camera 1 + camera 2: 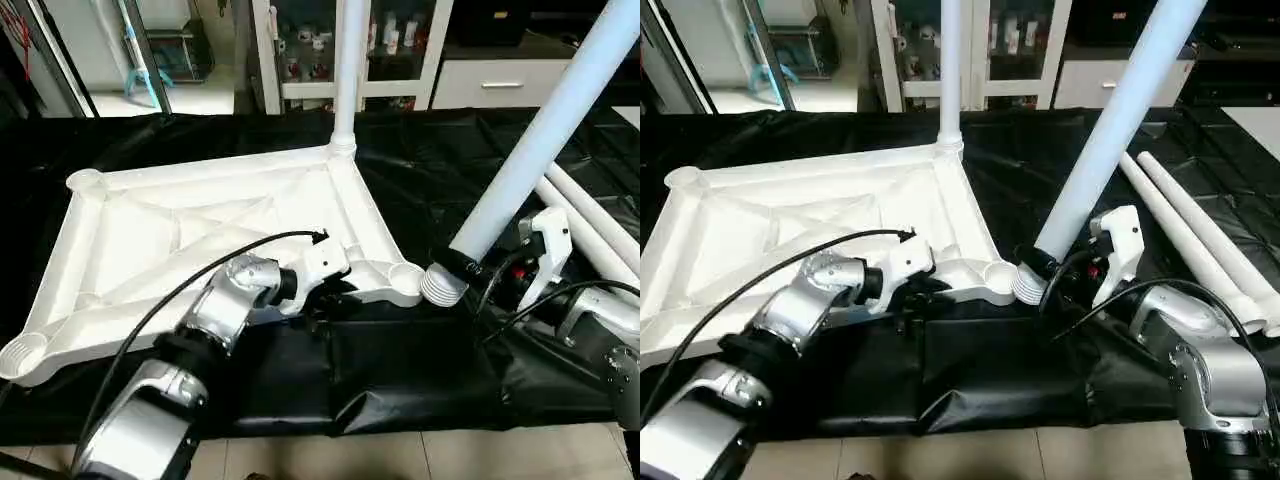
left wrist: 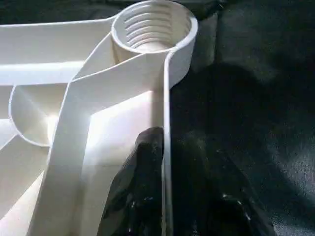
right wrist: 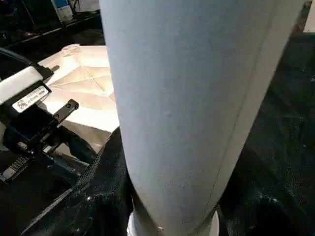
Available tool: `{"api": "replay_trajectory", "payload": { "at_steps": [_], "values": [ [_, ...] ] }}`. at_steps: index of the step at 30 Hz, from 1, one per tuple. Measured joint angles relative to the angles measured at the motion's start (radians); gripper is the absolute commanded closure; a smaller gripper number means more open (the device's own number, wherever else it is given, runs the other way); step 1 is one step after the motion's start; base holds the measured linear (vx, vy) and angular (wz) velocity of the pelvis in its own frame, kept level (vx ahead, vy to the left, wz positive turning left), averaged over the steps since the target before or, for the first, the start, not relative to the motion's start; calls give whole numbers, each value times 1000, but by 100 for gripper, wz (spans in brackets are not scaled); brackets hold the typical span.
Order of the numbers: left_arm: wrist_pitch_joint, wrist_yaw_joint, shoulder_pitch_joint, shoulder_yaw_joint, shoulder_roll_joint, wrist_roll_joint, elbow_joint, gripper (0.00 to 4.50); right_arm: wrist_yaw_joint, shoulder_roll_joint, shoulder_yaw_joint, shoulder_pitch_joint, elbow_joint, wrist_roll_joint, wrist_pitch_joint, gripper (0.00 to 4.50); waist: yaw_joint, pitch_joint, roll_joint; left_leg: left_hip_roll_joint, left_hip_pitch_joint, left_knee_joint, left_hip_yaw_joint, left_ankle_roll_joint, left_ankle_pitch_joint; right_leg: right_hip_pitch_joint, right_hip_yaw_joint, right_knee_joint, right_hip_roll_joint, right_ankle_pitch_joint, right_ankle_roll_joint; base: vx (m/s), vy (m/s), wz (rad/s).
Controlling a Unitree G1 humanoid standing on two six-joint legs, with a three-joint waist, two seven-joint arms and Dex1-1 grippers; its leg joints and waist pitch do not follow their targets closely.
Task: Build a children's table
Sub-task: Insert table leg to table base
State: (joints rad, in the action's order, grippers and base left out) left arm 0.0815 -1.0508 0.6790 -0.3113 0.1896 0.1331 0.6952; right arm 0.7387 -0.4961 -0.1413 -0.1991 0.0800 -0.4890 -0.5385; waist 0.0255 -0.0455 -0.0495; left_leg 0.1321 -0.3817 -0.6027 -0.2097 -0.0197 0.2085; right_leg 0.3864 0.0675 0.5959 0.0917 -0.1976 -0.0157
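Now, table top (image 1: 215, 235): lay ribs-up at centre-left, one leg (image 1: 348, 70) already upright in its far corner socket.
Held leg (image 1: 545, 130): slanted at right, threaded end just beside the near-right socket (image 1: 404, 276).
Right gripper (image 1: 462, 266): clamped on that leg.
Left gripper (image 2: 165, 196): fingers straddled the top's edge wall, loosely.
Advice: lift the end over the socket, stand it upright, then twist.
Hidden: actual pinch on the wall; spare legs (image 1: 1195, 235) cut off at right.

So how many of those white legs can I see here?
4: one leg standing upright in the top's far corner, one tilted leg held by the right gripper, two legs lying on the black cloth.
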Motion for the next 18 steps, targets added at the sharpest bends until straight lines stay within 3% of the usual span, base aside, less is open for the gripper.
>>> {"api": "replay_trajectory", "payload": {
  "at_steps": [9, 18],
  "values": [
    [-33, -5, 10, -28, 20, 22, 14, 432, -39, 34, 1, -83, -49, 11, 8, 261, 0, 1, -1, 0, 2, 0, 0, 3, 1, -1, 0, 1, 0, 1, 0, 0, 0, 0],
    [-111, -5, -4, -63, 38, 41, 8, 446, 35, 69, 11, -207, -234, -26, 0, 261, 6, 1, -1, 0, 2, 0, 0, -1, -2, -1, 1, 1, 0, 1, 0, 0, 0, 0]
  ]
}}
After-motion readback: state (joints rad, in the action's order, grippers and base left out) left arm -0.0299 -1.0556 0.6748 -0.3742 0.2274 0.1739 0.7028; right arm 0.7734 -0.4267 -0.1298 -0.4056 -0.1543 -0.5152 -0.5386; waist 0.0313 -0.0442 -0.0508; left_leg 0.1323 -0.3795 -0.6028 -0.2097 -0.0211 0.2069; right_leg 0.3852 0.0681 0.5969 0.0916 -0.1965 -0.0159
